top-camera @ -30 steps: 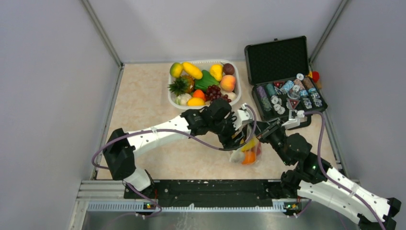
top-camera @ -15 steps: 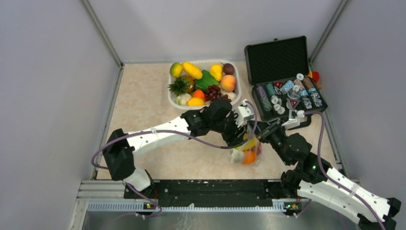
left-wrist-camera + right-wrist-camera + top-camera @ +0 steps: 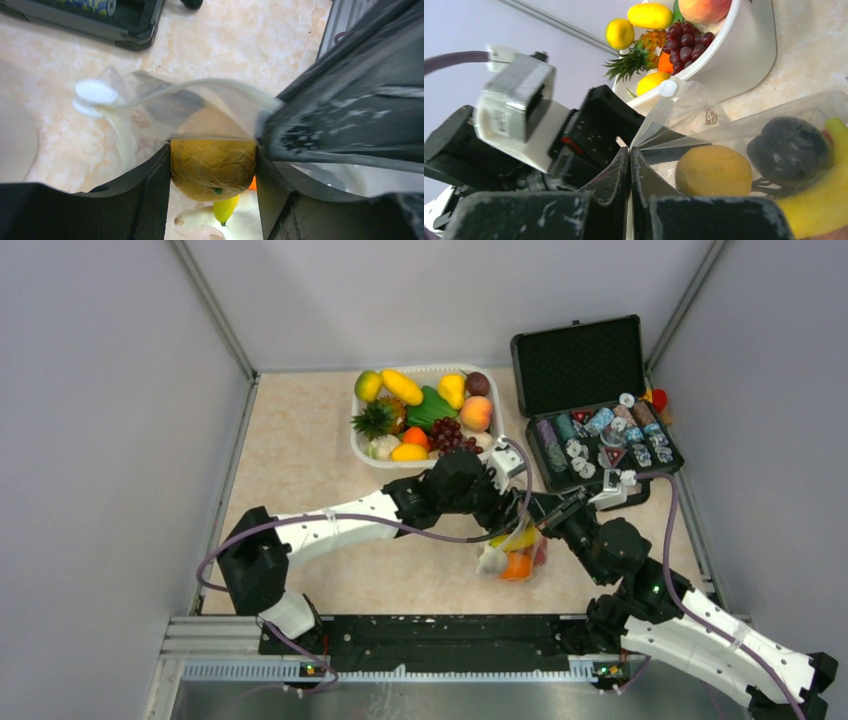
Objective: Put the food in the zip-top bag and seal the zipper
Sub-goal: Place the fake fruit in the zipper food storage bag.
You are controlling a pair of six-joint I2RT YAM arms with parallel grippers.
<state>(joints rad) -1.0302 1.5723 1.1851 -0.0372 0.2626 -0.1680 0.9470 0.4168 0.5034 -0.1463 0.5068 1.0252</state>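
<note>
Zip-top bag point(image 3: 515, 558) hangs from the right gripper above the table point(image 3: 300, 470) at 5 o'clock from the white tub point(image 3: 356, 432) and 7 o'clock from the open black case point(image 3: 578, 365); both arms meet over its mouth.

Left gripper point(image 3: 212, 150): jaws clamped on a yellow round fruit point(image 3: 212, 172), one finger touching each side; the fruit sits at the bag mouth, directly below the gaping film.

Zipper point(image 3: 172, 89): unsealed; in the left wrist view the whitish strip arcs open across 12 o'clock of the fruit.

Right gripper point(image 3: 629, 155): fingers pressed together, pinching the clear film of the bag at its edge; in the top view it holds the 2 o'clock side of the bag.

Contents seen through the film in the right wrist view: the yellow round fruit, a dark purple fruit point(image 3: 789, 147) at its 2 o'clock, a banana point(image 3: 819, 205) at its 4 o'clock.

White tub: other toy fruit remains inside.
</note>
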